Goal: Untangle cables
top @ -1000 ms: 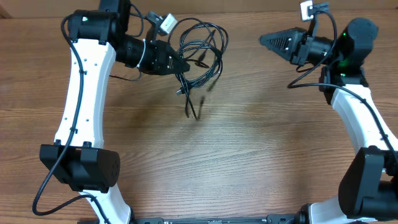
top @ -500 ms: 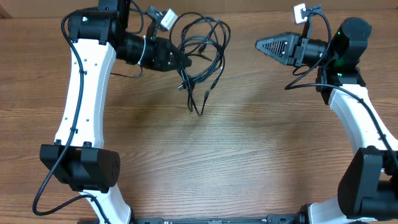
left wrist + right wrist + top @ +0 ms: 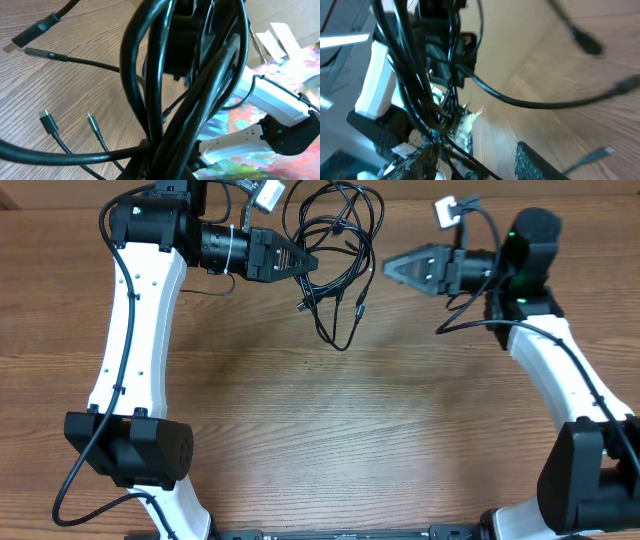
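A tangled bundle of thin black cables (image 3: 335, 250) hangs in the air at the back middle of the table. My left gripper (image 3: 305, 263) is shut on the bundle's left side and holds it up. Loops and plug ends dangle below it (image 3: 340, 330). In the left wrist view the cables (image 3: 165, 90) fill the frame right at the jaws. My right gripper (image 3: 390, 268) is open, its tips just right of the bundle. In the right wrist view the cables (image 3: 420, 85) hang before the open fingers (image 3: 480, 162), with strands passing between them.
The wooden table (image 3: 330, 440) lies under both arms. The left arm's base (image 3: 130, 445) stands front left, the right arm's base (image 3: 590, 480) front right. Thicker robot wires run by each wrist camera (image 3: 450, 210).
My left gripper has lifted the bundle and carried it toward the back of the table. My right gripper has moved left, up to the bundle, and its fingers have stayed open.
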### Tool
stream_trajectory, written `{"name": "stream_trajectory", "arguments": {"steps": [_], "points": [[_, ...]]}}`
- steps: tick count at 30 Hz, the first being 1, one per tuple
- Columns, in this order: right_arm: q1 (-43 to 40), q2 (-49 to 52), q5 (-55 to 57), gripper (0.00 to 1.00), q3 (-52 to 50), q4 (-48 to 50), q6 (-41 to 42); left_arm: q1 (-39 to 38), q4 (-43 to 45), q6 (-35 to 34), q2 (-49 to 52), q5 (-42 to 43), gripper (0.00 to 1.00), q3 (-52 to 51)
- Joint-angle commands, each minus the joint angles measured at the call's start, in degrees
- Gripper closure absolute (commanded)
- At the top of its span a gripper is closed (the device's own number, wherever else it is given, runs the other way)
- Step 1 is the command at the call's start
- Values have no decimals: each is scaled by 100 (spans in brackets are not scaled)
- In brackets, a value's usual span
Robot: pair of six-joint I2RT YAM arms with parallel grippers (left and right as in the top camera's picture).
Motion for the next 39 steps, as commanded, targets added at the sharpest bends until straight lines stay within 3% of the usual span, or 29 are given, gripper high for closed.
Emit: {"name": "stream_trajectory", "arguments": {"steps": [1,22,29,39], "points": [[232,-144,116,51,118,114,-94,-17,37,-81,42,372,95,33],[428,-144,140,54,118,413,-24,-201,133,-321,42,-302,96,33],[428,-144,164,95,118,413,-28,-225,131,-321,42,-299,96,33],[424,-144,203,96,118,409,-28,-334,144,-321,44,-345,95,33]]}}
